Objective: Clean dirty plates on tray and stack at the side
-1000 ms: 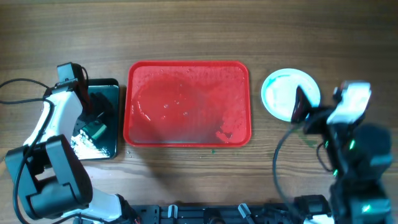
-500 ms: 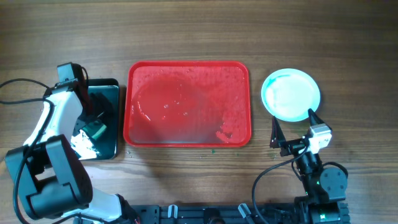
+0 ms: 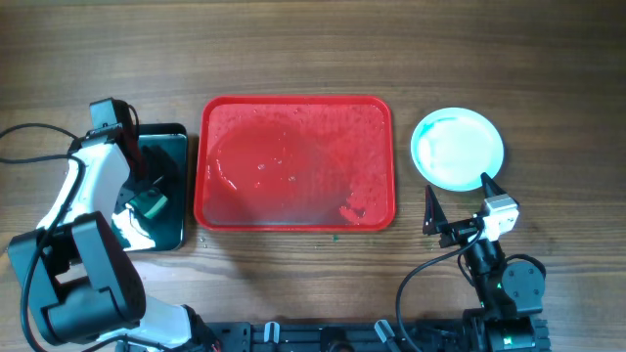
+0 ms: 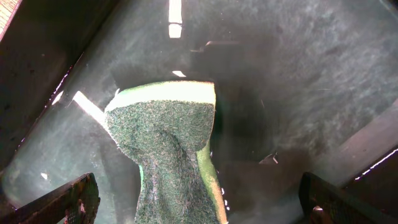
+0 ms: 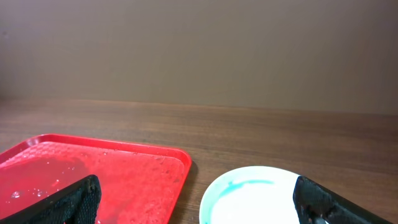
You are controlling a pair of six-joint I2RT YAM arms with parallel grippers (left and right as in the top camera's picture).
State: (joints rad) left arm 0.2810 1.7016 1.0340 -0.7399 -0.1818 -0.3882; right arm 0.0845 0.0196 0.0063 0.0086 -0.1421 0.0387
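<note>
The red tray (image 3: 293,161) lies mid-table with a wet film and small smears, and no plate is on it. To its right a round plate (image 3: 457,149) with a pale turquoise rim, white centre and a teal smear sits on the table. I cannot tell whether other plates lie under it. My right gripper (image 3: 458,207) is open and empty, just in front of the plate; its wrist view shows the plate (image 5: 261,199) and the tray (image 5: 93,171). My left gripper (image 4: 199,205) is open over the green sponge (image 4: 165,143).
The sponge lies in a wet black tray (image 3: 168,147) left of the red tray; the left arm (image 3: 93,176) reaches over it. A black cable (image 3: 29,132) runs at the far left. The right arm's base (image 3: 504,288) stands at the front right.
The right arm has pulled back from over the plate to the front right edge, leaving the whole plate in view. The left arm and sponge have stayed put.
</note>
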